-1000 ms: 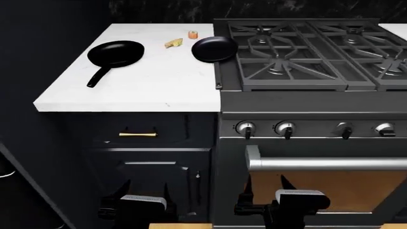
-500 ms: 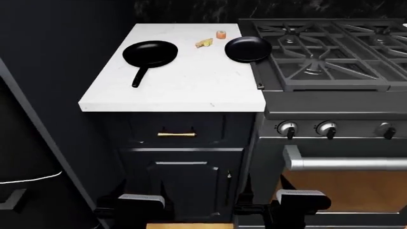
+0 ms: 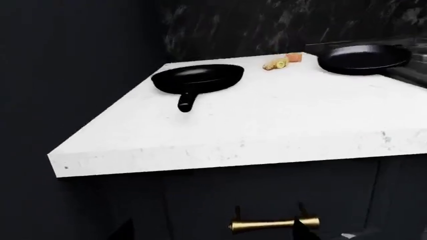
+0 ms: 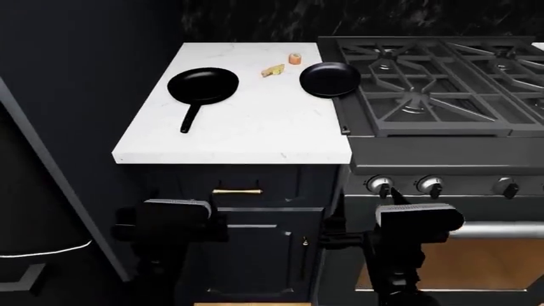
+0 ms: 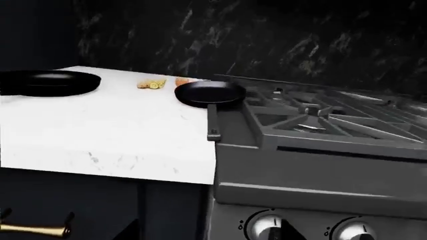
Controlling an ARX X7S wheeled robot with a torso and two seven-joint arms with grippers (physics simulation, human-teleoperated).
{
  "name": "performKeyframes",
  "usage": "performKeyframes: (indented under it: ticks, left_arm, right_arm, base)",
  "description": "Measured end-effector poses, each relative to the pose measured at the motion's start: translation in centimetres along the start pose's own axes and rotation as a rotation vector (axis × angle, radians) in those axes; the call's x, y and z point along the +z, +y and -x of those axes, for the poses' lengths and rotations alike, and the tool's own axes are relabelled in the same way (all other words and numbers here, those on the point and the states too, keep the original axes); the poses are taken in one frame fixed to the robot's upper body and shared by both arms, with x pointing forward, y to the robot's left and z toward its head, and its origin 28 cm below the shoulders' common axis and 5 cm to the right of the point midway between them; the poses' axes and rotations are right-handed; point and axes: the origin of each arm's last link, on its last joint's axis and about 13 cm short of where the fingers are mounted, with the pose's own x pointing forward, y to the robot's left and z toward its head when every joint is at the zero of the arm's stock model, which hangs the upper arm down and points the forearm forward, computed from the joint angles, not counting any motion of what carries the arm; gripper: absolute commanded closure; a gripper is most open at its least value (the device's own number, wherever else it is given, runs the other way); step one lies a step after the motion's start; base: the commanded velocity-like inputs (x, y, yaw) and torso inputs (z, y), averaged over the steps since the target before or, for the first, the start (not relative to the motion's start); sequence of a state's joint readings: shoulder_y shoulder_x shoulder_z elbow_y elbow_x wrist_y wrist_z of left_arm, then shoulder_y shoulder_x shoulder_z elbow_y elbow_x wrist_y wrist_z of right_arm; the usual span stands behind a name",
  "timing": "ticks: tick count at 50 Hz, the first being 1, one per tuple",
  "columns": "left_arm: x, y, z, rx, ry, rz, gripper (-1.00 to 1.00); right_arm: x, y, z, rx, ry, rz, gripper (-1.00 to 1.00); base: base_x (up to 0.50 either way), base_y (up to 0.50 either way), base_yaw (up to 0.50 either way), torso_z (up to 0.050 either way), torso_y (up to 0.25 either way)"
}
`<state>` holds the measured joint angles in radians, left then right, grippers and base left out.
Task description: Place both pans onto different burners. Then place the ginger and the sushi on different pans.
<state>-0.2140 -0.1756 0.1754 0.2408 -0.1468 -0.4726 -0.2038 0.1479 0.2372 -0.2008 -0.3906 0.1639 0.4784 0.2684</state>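
Two black pans lie on the white counter (image 4: 246, 137). The left pan (image 4: 202, 85) has its handle toward the front edge; it also shows in the left wrist view (image 3: 198, 78). The right pan (image 4: 330, 79) sits against the stove, handle along the stove's side, and shows in the right wrist view (image 5: 209, 93). The ginger (image 4: 273, 71) and the sushi (image 4: 295, 58) lie between the pans at the back. The burners (image 4: 416, 83) carry nothing. My left gripper (image 4: 170, 213) and right gripper (image 4: 412, 215) are open and empty, low in front of the cabinet and oven, below counter height.
A dark wall borders the counter's left side. A brass drawer handle (image 4: 237, 190) is on the cabinet front. Stove knobs (image 4: 380, 185) sit just ahead of my right gripper. A black marble backsplash runs behind counter and stove.
Both grippers have risen in front of the cabinet and oven. The head view has shifted left, then tilted slightly. Pans, ginger and sushi have not moved.
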Motion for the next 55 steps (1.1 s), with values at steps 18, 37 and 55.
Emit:
performKeyframes:
  ticks: [18, 37, 55]
  left_arm:
    - [10.8, 0.6, -3.7, -0.141, -0.061, 0.147, -1.00]
    - [14.4, 0.9, -4.2, -0.206, -0.054, 0.206, -1.00]
    - [14.7, 0.8, -4.2, -0.214, -0.035, 0.215, -1.00]
  right_arm:
    - [10.8, -2.1, -1.3, 0.066, -0.069, -0.024, -1.00]
    - [15.2, -2.8, -0.5, 0.210, -0.127, -0.084, -1.00]
    - [15.7, -3.1, 0.0, 0.237, -0.145, -0.126, -1.00]
  base:
    - [0.00, 0.00, 0.00, 0.040, 0.000]
    - [0.34, 0.12, 0.00, 0.000, 0.000]
    - [0.50, 0.04, 0.00, 0.000, 0.000]
